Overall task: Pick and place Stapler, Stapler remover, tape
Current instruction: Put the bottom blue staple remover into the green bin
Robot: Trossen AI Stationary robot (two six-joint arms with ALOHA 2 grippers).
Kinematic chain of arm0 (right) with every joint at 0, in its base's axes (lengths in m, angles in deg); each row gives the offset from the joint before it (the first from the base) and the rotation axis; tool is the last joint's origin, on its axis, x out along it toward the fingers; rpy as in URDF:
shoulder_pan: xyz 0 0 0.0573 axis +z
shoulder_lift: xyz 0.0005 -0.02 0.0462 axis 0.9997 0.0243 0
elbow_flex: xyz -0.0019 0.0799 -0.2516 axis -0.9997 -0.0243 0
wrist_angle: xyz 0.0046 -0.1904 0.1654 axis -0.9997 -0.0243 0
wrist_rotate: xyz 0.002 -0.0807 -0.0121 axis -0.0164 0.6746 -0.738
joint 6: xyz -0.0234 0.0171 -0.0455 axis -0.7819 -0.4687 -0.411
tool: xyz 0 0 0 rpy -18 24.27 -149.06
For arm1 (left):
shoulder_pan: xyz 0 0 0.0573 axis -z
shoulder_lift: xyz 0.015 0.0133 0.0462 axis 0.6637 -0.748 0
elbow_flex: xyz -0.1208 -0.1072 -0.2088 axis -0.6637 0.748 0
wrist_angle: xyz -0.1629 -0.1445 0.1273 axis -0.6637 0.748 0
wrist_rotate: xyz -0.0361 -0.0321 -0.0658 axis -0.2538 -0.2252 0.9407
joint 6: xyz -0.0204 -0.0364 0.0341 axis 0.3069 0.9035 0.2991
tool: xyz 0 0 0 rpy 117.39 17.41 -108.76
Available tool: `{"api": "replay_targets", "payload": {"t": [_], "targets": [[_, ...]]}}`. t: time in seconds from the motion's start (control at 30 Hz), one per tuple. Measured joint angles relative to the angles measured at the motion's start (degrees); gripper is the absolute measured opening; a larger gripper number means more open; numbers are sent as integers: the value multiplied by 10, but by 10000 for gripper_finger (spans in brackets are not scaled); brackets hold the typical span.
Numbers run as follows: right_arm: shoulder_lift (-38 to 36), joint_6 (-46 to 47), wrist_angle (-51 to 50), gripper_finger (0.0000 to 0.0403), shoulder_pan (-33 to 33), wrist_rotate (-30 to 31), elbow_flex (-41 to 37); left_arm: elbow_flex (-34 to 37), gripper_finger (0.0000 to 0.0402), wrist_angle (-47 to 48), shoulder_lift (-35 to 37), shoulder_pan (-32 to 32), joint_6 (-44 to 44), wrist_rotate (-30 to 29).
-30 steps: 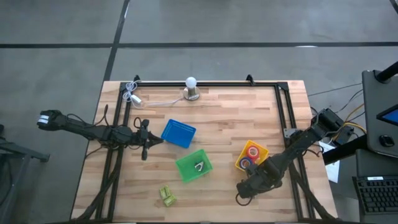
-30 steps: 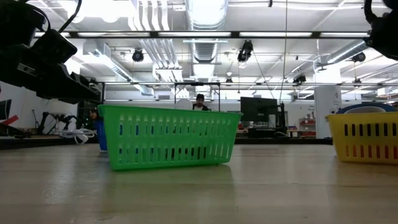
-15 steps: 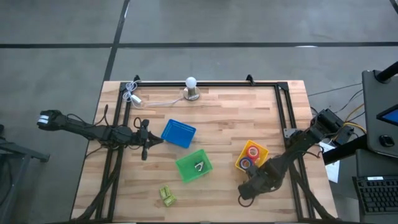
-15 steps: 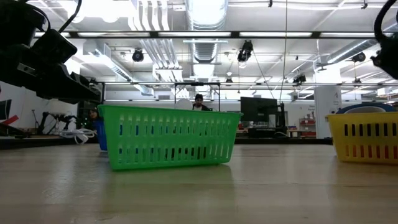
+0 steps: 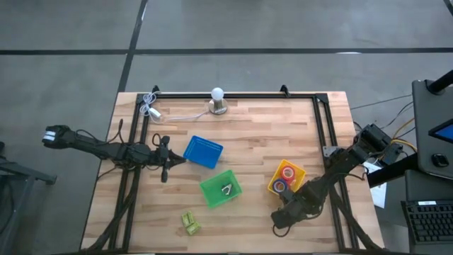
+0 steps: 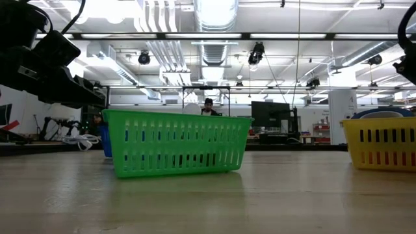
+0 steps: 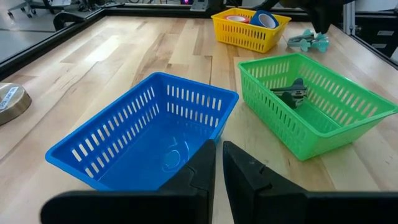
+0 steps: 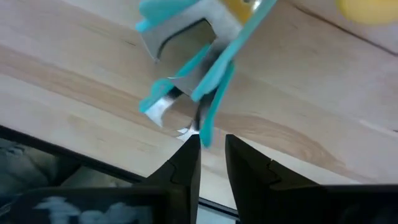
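**Right claw at the teal staple remover: get the bite square before lifting**

The right gripper is low over the front right part of the table, just in front of the yellow bin. That bin already holds the tape. In the right wrist view the teal staple remover lies on the wood, and one of its thin teal edges reaches down to the fingertips. The fingers stand with only a narrow slit between them. Whether they are clenched on that edge or merely beside it cannot be told.

The step in hand looks like picking up this remover. The part offered is slim and slanted, so a pinch at its very tip would likely let it twist or slip. A better move is to centre the slit over the teal arm, seat the tips down to the wood, clamp firmly, and rise straight up.

The likely target is the green bin, where a dark staple remover already lies. The carry should clear its rim.

The left gripper waits pinched together and empty beside the blue bin. The yellow-green stapler sits untouched near the front edge.
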Motion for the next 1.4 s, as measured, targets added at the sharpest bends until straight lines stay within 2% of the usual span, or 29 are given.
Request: {"api": "replay_targets", "payload": {"t": [0.33, 0.6, 0.83, 1.17, 1.4], "targets": [[0, 15, 54, 77, 0, 3, -24, 0, 35, 0, 0, 0, 0, 0], [0, 25, 76, 50, 2, 13, -35, 0, 35, 0, 0, 0, 0, 0], [0, 19, 77, 11, 2, 12, -29, 0, 35, 0, 0, 0, 0, 0], [-1, -24, 73, 8, -1, 14, 40, 0, 35, 0, 0, 0, 0, 0], [-4, -86, 4, 8, -43, 61, 93, 0, 35, 0, 0, 0, 3, -1]]}}
